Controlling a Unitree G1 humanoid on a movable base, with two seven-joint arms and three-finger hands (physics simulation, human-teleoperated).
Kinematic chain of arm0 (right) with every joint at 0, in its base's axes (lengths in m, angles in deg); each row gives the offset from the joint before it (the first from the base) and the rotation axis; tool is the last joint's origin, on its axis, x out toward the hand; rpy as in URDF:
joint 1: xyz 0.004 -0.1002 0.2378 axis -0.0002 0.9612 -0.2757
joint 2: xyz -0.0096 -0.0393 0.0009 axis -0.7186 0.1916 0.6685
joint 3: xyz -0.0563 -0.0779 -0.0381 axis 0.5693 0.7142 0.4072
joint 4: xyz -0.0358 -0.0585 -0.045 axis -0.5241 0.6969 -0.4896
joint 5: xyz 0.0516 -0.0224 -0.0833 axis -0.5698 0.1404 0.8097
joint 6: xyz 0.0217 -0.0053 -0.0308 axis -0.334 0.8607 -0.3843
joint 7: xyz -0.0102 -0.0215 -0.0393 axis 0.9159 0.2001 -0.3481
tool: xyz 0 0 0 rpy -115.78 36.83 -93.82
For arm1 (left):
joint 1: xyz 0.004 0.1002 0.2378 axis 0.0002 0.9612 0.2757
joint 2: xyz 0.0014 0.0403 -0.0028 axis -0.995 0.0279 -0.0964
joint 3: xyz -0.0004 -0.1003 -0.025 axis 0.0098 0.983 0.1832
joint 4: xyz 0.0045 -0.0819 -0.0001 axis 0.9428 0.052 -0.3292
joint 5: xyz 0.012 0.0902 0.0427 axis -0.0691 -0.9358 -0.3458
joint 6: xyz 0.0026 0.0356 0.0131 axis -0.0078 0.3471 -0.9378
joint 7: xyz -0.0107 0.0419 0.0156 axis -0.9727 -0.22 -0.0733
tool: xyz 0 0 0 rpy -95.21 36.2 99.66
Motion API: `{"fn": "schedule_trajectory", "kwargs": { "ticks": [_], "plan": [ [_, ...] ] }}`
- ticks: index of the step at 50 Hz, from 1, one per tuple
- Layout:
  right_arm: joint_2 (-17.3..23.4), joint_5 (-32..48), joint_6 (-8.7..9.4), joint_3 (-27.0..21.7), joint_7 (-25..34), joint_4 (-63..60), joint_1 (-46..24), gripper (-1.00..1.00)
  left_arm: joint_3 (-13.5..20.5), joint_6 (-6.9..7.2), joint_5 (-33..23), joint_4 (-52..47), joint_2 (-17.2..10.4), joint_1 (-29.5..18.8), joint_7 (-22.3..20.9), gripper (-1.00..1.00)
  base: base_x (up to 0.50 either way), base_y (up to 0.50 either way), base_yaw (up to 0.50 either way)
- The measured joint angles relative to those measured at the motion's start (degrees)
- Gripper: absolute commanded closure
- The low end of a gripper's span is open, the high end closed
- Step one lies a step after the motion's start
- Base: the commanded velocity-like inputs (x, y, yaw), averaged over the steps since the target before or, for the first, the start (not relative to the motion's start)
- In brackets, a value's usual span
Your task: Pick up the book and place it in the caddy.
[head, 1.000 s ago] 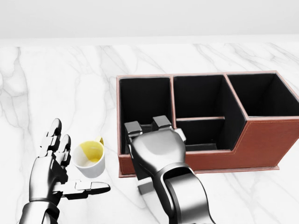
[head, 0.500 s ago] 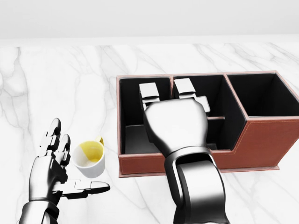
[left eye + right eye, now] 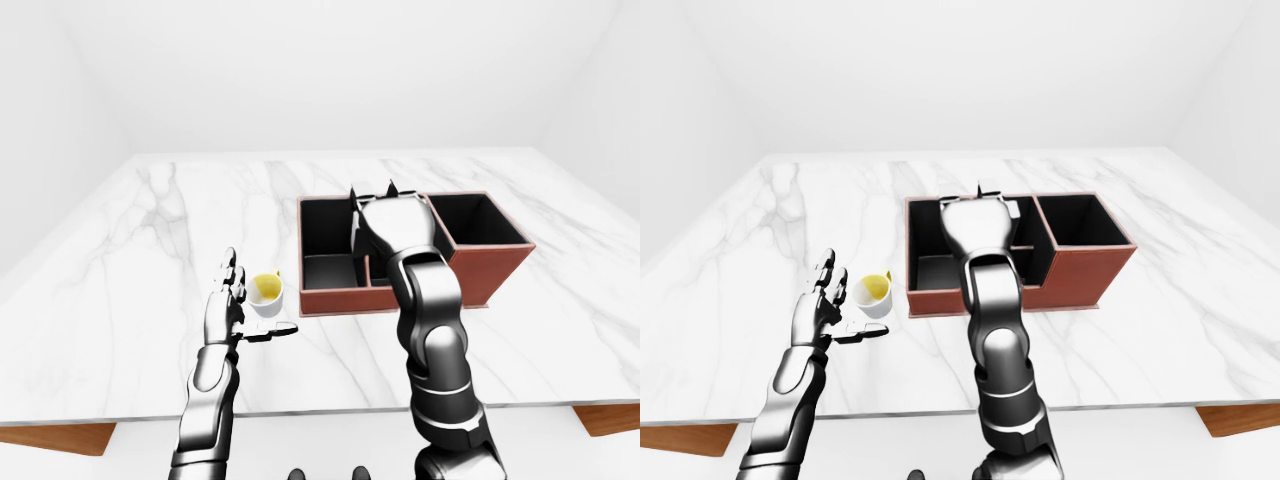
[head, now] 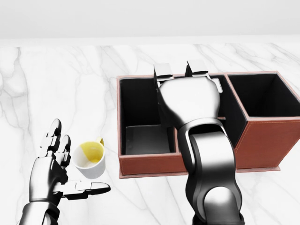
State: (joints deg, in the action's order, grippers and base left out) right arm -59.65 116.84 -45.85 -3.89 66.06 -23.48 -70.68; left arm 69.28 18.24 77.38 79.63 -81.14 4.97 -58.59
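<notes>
On the white marble worktop (image 4: 56, 84), right of centre in the head view, sits the brown caddy (image 4: 262, 140) with black-lined compartments. Right hand (image 4: 185, 82) is over the caddy, reaching across the divider between the left compartment and the middle ones; its back faces the camera and two fingertips (image 4: 162, 70) show above the caddy's top rim. Cannot tell whether the right hand is closed or gripping anything: palm and finger undersides are hidden. The right forearm covers most of the middle compartments.

Book: a thin dark edge stands upright just left of the right hand, inside the left compartment, but I can't confirm that's the book; otherwise no clear sight of it. A grey panel lies flat on the floor of the left compartment.

Left hand (image 4: 56, 164) is at lower left of the head view, fingers spread and pointing up, thumb out to the right, holding nothing. White mug (image 4: 89, 159) with yellow interior stands just right of the left hand, close to its fingers, near the caddy's left wall but apart from it.
</notes>
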Motion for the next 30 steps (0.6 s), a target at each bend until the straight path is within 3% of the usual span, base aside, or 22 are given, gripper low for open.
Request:
{"fn": "schedule_trajectory", "kwargs": {
  "ticks": [30],
  "plan": [
    [5.95,-6.25,0.0,-3.44,0.0,8.76,-6.62,1.0,-0.01,0.28,0.03,-0.21,-0.03,-0.06,0.1,-1.0,0.0,0.0,0.0]
  ]
}}
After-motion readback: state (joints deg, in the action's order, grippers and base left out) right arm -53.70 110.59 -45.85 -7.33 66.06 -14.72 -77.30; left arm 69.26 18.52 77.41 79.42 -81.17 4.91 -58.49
